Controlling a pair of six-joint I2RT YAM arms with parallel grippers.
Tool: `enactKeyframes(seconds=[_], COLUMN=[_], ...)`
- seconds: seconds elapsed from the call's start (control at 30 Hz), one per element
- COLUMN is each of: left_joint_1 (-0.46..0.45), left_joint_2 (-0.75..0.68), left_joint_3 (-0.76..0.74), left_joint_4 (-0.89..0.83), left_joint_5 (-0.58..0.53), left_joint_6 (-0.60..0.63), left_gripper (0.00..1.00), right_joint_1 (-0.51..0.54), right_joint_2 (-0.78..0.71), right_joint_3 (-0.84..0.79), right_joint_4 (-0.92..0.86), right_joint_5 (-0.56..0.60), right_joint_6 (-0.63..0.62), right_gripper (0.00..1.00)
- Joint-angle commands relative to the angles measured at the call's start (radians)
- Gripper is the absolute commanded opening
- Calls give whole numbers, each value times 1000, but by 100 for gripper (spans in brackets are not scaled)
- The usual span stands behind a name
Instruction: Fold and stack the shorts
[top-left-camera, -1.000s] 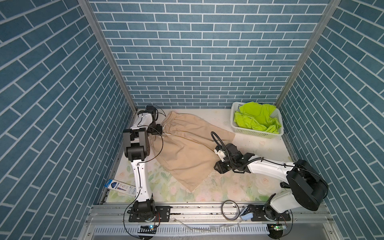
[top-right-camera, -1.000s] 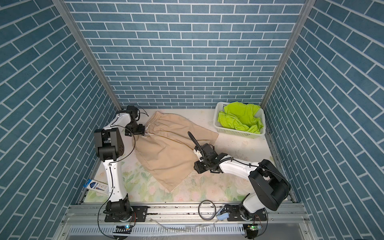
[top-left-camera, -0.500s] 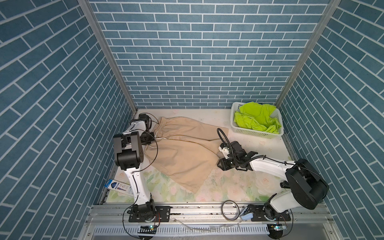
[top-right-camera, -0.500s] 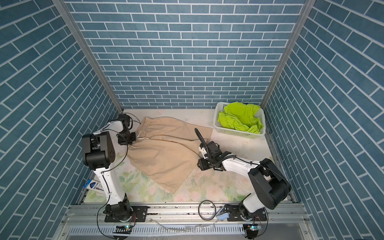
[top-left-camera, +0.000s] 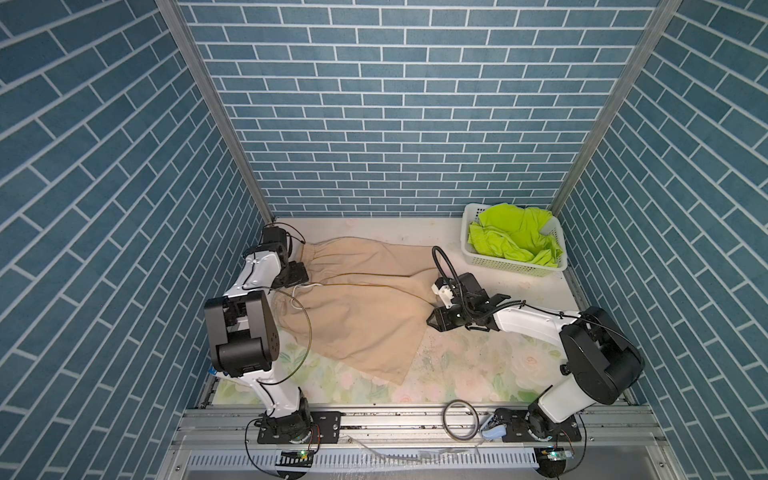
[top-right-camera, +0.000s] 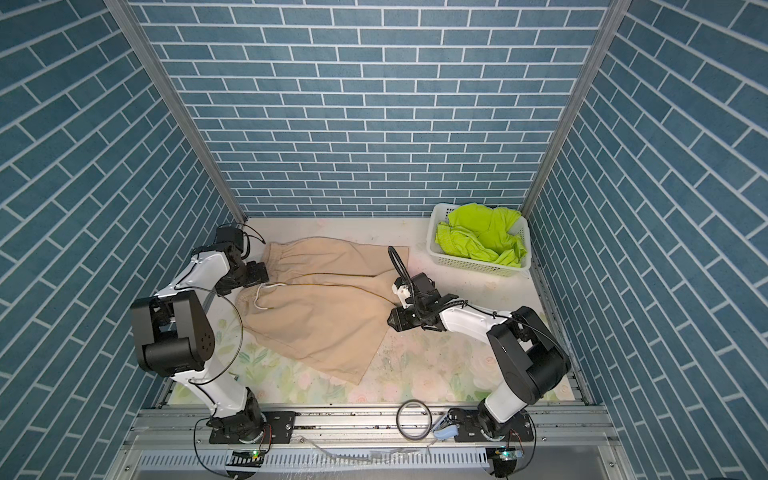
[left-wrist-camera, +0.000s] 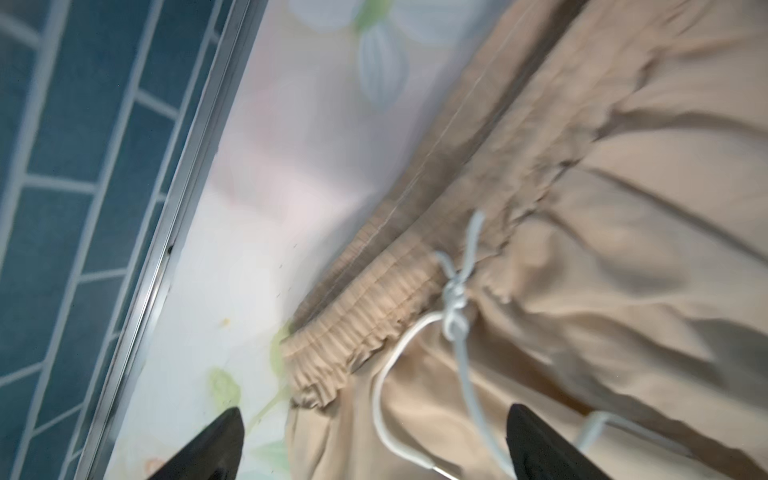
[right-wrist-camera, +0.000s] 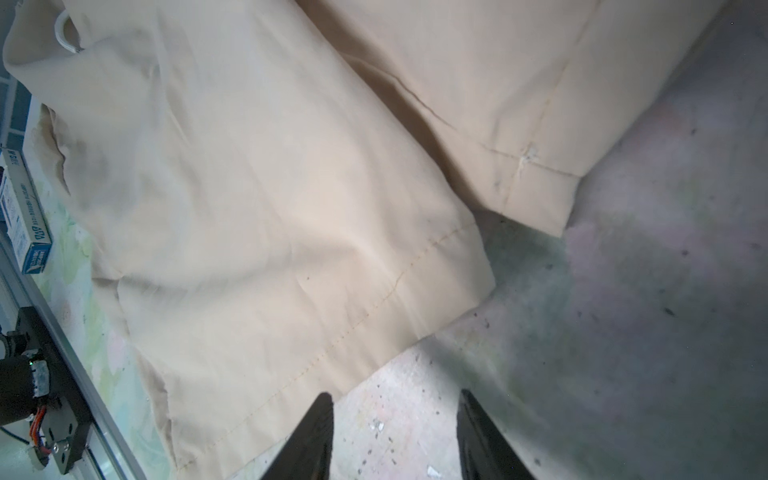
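Note:
The beige shorts (top-left-camera: 365, 303) (top-right-camera: 320, 299) lie spread on the table in both top views, waistband to the left and legs to the right. My left gripper (top-left-camera: 301, 276) (left-wrist-camera: 374, 419) hangs open just over the gathered waistband (left-wrist-camera: 361, 324) and white drawstring (left-wrist-camera: 457, 299), holding nothing. At the hem of the nearer leg (right-wrist-camera: 374, 307), my right gripper (top-left-camera: 434, 322) (right-wrist-camera: 395, 409) is open over bare table. The lime-green shorts (top-left-camera: 515, 239) (top-right-camera: 482, 235) lie crumpled in the basket.
The white perforated basket (top-left-camera: 511, 270) stands at the back right corner. A small blue-and-white box (right-wrist-camera: 25, 216) lies at the front left edge. A black cable ring (top-left-camera: 459, 424) rests on the front rail. Tiled walls close in on three sides.
The beige shorts were drawn left and now lie flatter. My left gripper has lifted off the waistband and opened wider. The right gripper has shifted slightly along the leg hem.

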Motion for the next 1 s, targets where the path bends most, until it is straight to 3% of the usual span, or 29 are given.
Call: enactKeyframes(seconds=[0.0, 0.17, 0.4, 0.57, 0.63, 0.73, 0.87, 0.97], left_joint_1=[-61, -98, -98, -96, -96, -96, -96, -91], left_joint_2=[67, 203, 409, 548, 598, 667, 715, 733], left_joint_3=[64, 192, 441, 593, 651, 745, 810, 845], left_joint_4=[61, 93, 94, 70, 53, 4, -20, -51], left_joint_5=[37, -22, -9, 9, 30, 52, 41, 11], left_joint_6=[71, 127, 169, 208, 223, 232, 230, 212], left_gripper=[100, 100, 100, 97, 86, 46, 3, 0], right_joint_1=[-5, -12, -30, -30, -34, -49, -84, -117], right_joint_2=[55, 112, 163, 188, 181, 178, 206, 241], right_joint_3=[18, 63, 102, 120, 122, 134, 183, 248], right_joint_4=[61, 50, 121, 140, 132, 100, 64, 29], right_joint_5=[-1, 70, 21, 18, 35, 53, 58, 59], right_joint_6=[42, 59, 89, 111, 111, 103, 72, 41], right_gripper=[50, 45, 31, 0, 0, 0, 0, 0])
